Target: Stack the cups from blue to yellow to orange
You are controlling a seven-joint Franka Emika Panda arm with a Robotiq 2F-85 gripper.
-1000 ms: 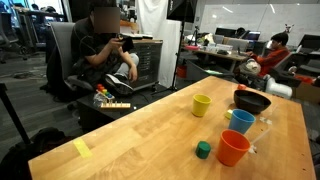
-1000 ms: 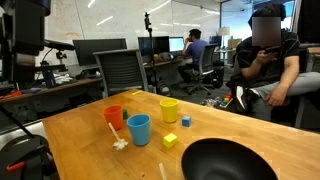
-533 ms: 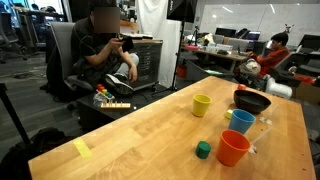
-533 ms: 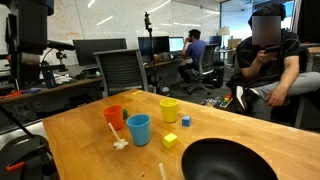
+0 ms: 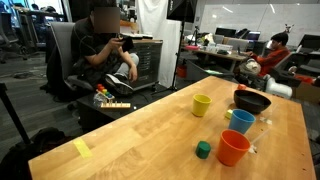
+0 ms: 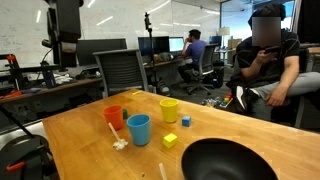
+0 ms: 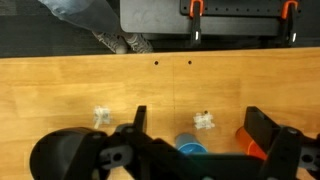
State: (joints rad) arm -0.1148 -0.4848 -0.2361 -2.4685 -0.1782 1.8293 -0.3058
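Three plain plastic cups stand upright on the table (image 5: 130, 130), unstacked (mouths up). The orange cup (image 6: 113, 117) sits well in from the table edges, the light blue cup (image 6: 138, 129) is just beside it, and the yellow cup (image 6: 169, 110) stands apart from both.

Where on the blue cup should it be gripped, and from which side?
Take the blue cup by its rim from straight above, pinching one wall. It stands upright, mouth open, and the orange cup close beside it likely crowds a sideways approach.
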